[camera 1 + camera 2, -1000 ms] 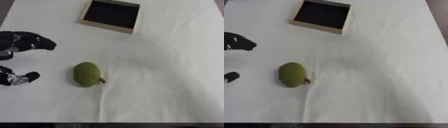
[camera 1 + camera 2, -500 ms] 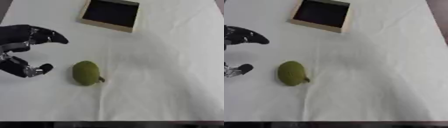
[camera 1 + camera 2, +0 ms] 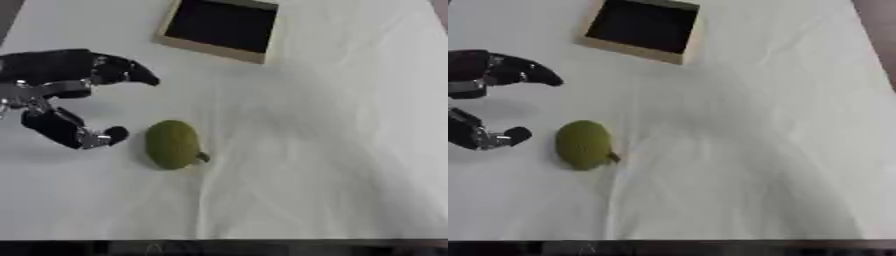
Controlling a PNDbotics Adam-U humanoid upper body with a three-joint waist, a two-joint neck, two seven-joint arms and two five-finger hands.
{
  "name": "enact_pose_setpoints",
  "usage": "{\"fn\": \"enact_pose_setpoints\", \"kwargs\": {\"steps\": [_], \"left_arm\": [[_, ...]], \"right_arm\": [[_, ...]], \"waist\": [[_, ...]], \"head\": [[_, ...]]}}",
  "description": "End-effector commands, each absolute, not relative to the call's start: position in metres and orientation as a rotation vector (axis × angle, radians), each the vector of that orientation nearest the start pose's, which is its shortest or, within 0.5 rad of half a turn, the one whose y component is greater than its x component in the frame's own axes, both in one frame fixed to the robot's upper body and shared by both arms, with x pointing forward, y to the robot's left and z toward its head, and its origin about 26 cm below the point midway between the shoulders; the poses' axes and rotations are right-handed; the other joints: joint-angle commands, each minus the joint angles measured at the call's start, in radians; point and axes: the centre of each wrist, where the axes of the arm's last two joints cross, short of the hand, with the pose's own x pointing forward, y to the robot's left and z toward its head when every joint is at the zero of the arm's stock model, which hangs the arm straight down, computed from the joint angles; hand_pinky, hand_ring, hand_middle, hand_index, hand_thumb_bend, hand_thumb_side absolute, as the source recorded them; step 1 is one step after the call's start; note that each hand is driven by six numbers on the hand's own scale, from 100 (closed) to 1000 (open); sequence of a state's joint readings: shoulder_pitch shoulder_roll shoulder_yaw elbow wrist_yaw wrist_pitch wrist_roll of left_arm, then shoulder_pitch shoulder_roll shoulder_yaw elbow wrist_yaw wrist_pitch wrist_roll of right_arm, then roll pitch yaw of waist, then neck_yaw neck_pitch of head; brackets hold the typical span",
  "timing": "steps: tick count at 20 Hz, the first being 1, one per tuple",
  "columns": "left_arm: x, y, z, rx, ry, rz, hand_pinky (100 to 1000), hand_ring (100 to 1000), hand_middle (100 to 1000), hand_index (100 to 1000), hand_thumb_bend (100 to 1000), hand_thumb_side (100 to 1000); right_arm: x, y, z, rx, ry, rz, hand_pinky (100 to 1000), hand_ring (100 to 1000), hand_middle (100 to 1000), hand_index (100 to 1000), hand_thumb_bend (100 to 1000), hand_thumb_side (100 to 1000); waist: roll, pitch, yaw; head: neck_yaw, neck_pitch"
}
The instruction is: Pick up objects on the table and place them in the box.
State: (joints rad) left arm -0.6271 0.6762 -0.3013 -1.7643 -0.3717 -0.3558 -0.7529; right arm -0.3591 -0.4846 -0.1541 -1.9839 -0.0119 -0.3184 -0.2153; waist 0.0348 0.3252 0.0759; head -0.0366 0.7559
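White cloth covers the table [image 3: 350, 100], creased, with broad bare room from 1 o'clock round to 6 o'clock; a dark strip runs along the near edge.
Box [image 3: 220, 27]: pale wooden rim, black inside, at 12 o'clock by the far edge, nothing visible in it.
Green oval fruit [image 3: 172, 144], short stem at its near right end, lies on the cloth at 8 o'clock of centre, well apart from the box.
Left hand [image 3: 61, 92]: enters at 9 o'clock, fingers and thumb spread wide toward the fruit, thumb tip near it, not touching; holds nothing.
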Motion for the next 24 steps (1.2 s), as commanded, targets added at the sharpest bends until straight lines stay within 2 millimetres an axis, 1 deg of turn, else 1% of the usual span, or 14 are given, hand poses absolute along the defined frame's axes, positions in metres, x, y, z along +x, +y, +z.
{"fn": "enact_pose_setpoints", "kwargs": {"steps": [1,5,6,7,9,10,12,13,14,15,16,17,19,24], "left_arm": [[0.352,0.239,0.251,-0.424,2.008,2.787,884,904,874,980,249,222],[0.351,0.235,0.248,-0.402,1.978,2.807,884,904,874,979,240,257],[0.351,0.234,0.246,-0.391,1.964,2.814,884,906,877,981,229,316],[0.351,0.233,0.245,-0.38,1.952,2.821,884,906,878,982,218,344],[0.352,0.231,0.241,-0.358,1.933,2.831,885,907,882,982,205,366],[0.352,0.23,0.238,-0.349,1.922,2.838,884,907,882,983,181,374],[0.353,0.229,0.234,-0.343,1.904,2.85,884,908,881,984,160,387],[0.354,0.228,0.233,-0.345,1.897,2.852,884,909,880,985,161,390],[0.354,0.228,0.233,-0.352,1.889,2.852,884,911,879,984,182,406],[0.354,0.227,0.234,-0.36,1.88,2.85,885,911,879,984,185,410],[0.354,0.227,0.234,-0.372,1.868,2.85,882,911,875,981,246,383],[0.355,0.226,0.234,-0.389,1.854,2.852,883,912,869,979,285,359],[0.357,0.225,0.229,-0.404,1.833,2.864,879,909,851,975,302,332],[0.363,0.222,0.214,-0.389,1.804,2.906,877,908,852,973,307,362]], "right_arm": [[0.296,-0.315,0.254,0.566,3.456,-0.282,827,806,662,771,100,484],[0.296,-0.315,0.254,0.57,3.46,-0.285,827,806,661,770,100,487],[0.296,-0.315,0.254,0.569,3.461,-0.286,827,806,660,770,100,487],[0.296,-0.315,0.254,0.569,3.462,-0.287,827,807,660,770,100,487],[0.296,-0.315,0.253,0.567,3.463,-0.291,827,807,660,770,100,488],[0.296,-0.315,0.253,0.567,3.464,-0.292,828,807,660,771,100,489],[0.296,-0.315,0.253,0.567,3.466,-0.293,828,807,659,771,100,492],[0.296,-0.315,0.253,0.567,3.468,-0.294,828,807,659,771,100,484],[0.296,-0.315,0.253,0.567,3.469,-0.296,828,808,659,771,100,493],[0.296,-0.315,0.253,0.567,3.47,-0.298,828,808,659,771,100,493],[0.296,-0.315,0.253,0.566,3.471,-0.3,828,807,659,770,100,494],[0.296,-0.315,0.252,0.566,3.473,-0.301,828,808,659,770,100,494],[0.296,-0.314,0.252,0.564,3.475,-0.301,829,808,658,770,100,496],[0.296,-0.314,0.252,0.564,3.479,-0.3,829,808,656,770,100,496]], "waist": [[0.0,-0.024,0.003],[0.004,-0.026,0.008],[0.005,-0.027,0.008],[0.005,-0.027,0.009],[0.006,-0.028,0.01],[0.006,-0.028,0.01],[0.007,-0.028,0.011],[0.007,-0.028,0.012],[0.008,-0.028,0.013],[0.009,-0.028,0.014],[0.01,-0.029,0.015],[0.01,-0.029,0.015],[0.011,-0.03,0.015],[0.01,-0.032,0.016]], "head": [[-0.004,0.007],[-0.01,0.012],[-0.013,0.013],[-0.015,0.014],[-0.018,0.014],[-0.019,0.014],[-0.021,0.014],[-0.022,0.014],[-0.023,0.014],[-0.024,0.014],[-0.025,0.014],[-0.025,0.014],[-0.025,0.014],[-0.027,0.014]]}}
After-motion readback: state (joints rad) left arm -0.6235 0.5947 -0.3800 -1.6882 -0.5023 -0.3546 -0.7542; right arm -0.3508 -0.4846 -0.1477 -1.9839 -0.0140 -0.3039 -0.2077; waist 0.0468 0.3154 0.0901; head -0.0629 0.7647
